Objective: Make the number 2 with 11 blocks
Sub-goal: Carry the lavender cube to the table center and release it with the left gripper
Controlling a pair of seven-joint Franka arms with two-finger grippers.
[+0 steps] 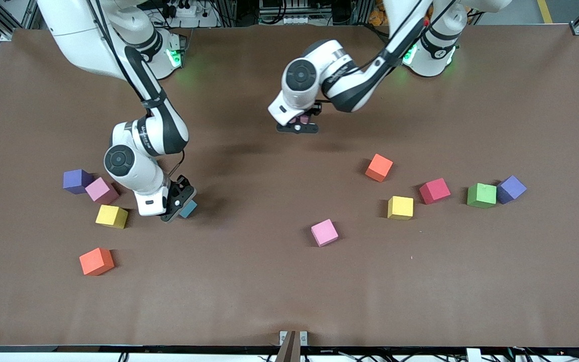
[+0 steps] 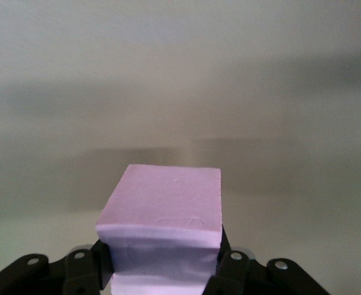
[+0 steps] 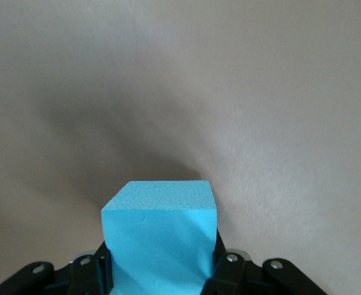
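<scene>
My right gripper [image 1: 181, 205] is shut on a blue block [image 1: 189, 208] a little above the table, beside a yellow block [image 1: 111, 216]. In the right wrist view the blue block [image 3: 160, 236] fills the gap between the fingers [image 3: 226, 270]. My left gripper [image 1: 298, 125] hangs over the middle of the table, shut on a pale pink block [image 2: 162, 224] that barely shows in the front view. Loose on the table lie a pink block [image 1: 324, 232], an orange one [image 1: 379, 167], a yellow one [image 1: 400, 207], a red one [image 1: 434, 191] and a green one [image 1: 481, 195].
Toward the right arm's end lie a purple cube [image 1: 77, 181], a pink block [image 1: 101, 190] touching it, and an orange block [image 1: 96, 261] nearer the front camera. Another purple cube [image 1: 511, 189] sits against the green block.
</scene>
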